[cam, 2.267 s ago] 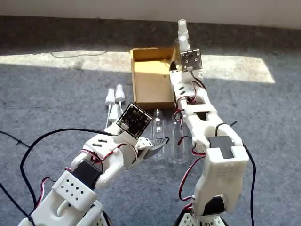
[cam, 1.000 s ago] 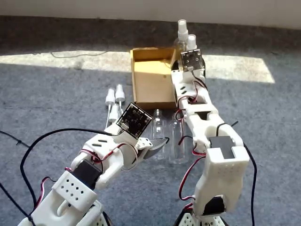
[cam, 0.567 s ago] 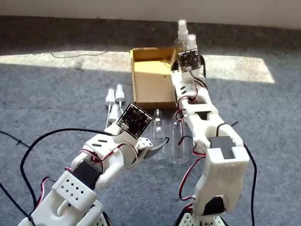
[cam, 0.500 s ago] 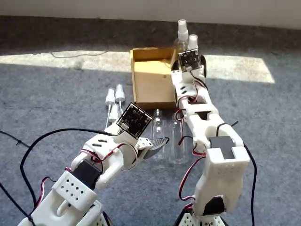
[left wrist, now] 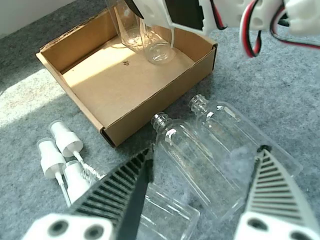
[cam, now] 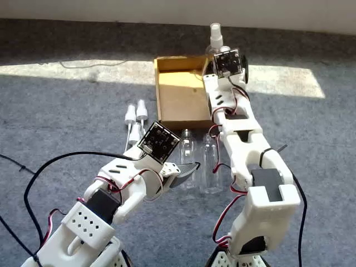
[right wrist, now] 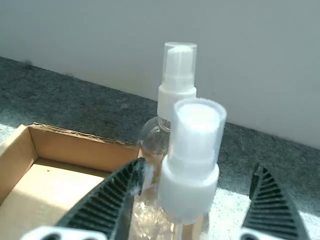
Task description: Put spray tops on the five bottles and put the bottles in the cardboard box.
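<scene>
While right hand [right wrist: 197, 172] is sitting by capped bottle [right wrist: 196, 131] at one-o'clock corner of box [cam: 158, 92], grip unclear | left hand [left wrist: 206, 151] hanging released over bare bottles [left wrist: 235, 127] | likely light, slick: advising mid-body grasp.

Clear glossy plastic bottles [left wrist: 225, 145], matt brown cardboard box [left wrist: 115, 85], smooth white plastic spray tops [left wrist: 67, 140], rough grey carpet [cam: 55, 128], smooth matt white plastic arm shells [cam: 267, 207].

The nearer capped bottle [right wrist: 194, 150], base cut off at the edge, partly hides the farther bottle [right wrist: 178, 75].
</scene>
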Controlling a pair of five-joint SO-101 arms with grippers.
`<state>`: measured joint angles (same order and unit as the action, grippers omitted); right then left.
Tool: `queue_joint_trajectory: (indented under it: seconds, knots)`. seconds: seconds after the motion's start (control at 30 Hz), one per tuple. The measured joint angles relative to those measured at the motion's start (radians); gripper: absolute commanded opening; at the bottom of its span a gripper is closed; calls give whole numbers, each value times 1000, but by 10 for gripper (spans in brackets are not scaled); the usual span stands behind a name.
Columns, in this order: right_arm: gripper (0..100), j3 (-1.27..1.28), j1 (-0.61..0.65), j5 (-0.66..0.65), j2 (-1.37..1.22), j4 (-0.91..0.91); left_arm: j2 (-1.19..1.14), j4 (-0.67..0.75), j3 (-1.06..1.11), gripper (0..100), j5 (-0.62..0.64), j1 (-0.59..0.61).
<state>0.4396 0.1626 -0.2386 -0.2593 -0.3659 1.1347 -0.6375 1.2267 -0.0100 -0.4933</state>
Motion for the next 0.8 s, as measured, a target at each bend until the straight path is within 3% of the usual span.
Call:
queue_joint_trajectory:
  seconds: [0.27, 0.6, 0.8]
  knots:
    - [286, -28, -2, 0, 0, 57, 0, 0, 0, 294, 0, 0]
    - [284, -325, -3, 0, 129, 450, 0, 0, 0, 294, 0, 0]
    - [207, -482, -3, 0, 227, 687, 0, 0, 0, 294, 0, 0]
